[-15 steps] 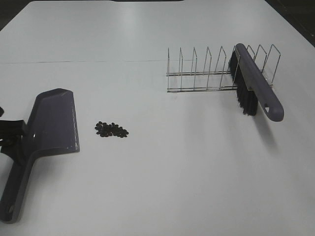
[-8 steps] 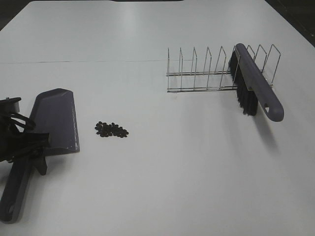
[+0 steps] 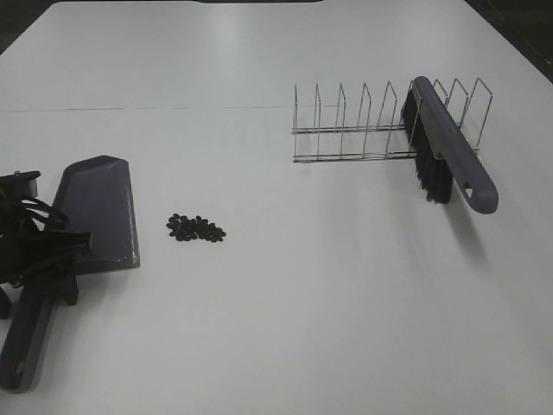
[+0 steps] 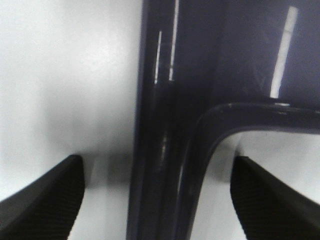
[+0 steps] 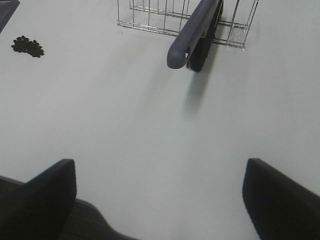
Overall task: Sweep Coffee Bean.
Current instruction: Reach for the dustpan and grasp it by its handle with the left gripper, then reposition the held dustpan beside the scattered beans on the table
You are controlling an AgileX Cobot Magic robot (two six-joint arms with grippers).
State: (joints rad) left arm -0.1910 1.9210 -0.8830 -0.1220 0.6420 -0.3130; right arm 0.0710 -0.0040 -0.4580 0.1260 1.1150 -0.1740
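The coffee beans [image 3: 196, 228] lie in a small dark patch on the white table, just right of the purple dustpan [image 3: 95, 212]. My left gripper [image 3: 43, 259] is over the dustpan where the handle [image 3: 30, 333] meets the pan. In the left wrist view my left gripper [image 4: 156, 165] is open, with a finger on each side of the dustpan's neck [image 4: 165, 150]. A purple brush [image 3: 449, 156] leans in the wire rack [image 3: 363, 130]. My right gripper [image 5: 157, 167] is open and empty, far from the brush [image 5: 192, 32] and the beans [image 5: 27, 46].
The wire rack [image 5: 150, 15] stands at the back right of the table. A thin seam line [image 3: 173, 108] runs across the table behind the dustpan. The right arm does not show in the exterior high view.
My left arm has come in from the left edge and now straddles the dustpan's handle. The beans, brush and rack have not moved.
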